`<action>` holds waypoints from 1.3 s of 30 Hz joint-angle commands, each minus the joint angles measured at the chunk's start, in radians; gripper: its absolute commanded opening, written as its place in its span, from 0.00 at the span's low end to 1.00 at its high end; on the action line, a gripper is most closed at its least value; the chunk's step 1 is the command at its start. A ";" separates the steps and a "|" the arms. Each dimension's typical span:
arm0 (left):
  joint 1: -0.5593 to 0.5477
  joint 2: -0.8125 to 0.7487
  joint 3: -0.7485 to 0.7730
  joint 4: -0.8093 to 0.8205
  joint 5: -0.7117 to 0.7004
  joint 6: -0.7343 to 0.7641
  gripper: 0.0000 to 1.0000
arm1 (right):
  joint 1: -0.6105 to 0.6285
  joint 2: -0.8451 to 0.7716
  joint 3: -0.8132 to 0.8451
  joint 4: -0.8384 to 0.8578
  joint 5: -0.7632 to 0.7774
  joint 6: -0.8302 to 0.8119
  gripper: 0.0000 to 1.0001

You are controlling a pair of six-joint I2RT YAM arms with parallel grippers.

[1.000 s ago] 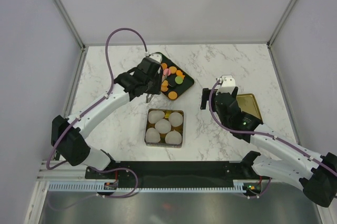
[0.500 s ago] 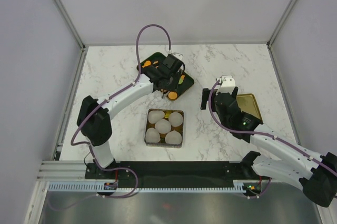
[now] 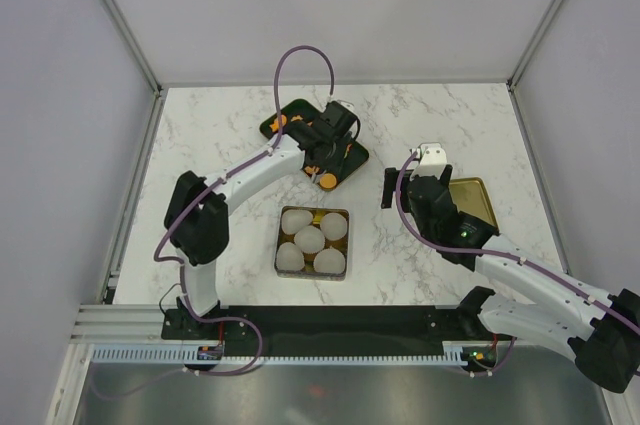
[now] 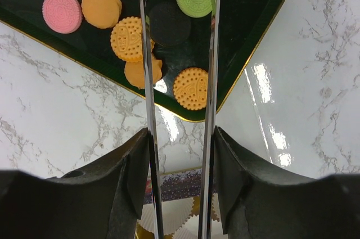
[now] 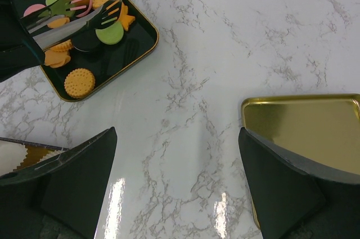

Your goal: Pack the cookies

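Observation:
The cookies [image 4: 190,88] lie on a dark gold-rimmed tray [image 4: 253,36]; they are orange, pink, green and dark, mostly round, and also show in the top view [image 3: 327,180]. My left gripper [image 4: 181,138] is shut on metal tongs [image 4: 147,81] and hovers over the tray [image 3: 352,167]. The tongs' two blades are spread apart, with a dark cookie [image 4: 169,23] between them. The right wrist view shows the tongs [image 5: 79,17] above the cookies [image 5: 79,82]. My right gripper [image 5: 177,138] is open and empty over bare marble.
A square gold tin [image 3: 280,213] holding several white paper cups [image 3: 309,239] stands in front of the tray. A gold lid [image 3: 470,200] lies at the right, beside my right gripper [image 3: 392,188]. Grey walls enclose the table.
My left arm has swung right and farther out with the tongs, from the tray's left side to over the cookies. The right arm has not moved.

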 commanded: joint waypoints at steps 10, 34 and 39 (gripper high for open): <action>0.000 0.046 0.078 -0.001 0.028 0.033 0.55 | 0.000 -0.012 0.004 -0.006 0.018 -0.009 0.98; -0.002 0.055 0.058 -0.011 0.049 0.032 0.56 | 0.000 -0.009 0.000 -0.004 0.019 -0.008 0.98; 0.000 0.056 0.052 -0.013 0.049 0.032 0.56 | 0.000 -0.004 0.001 -0.004 0.022 -0.004 0.98</action>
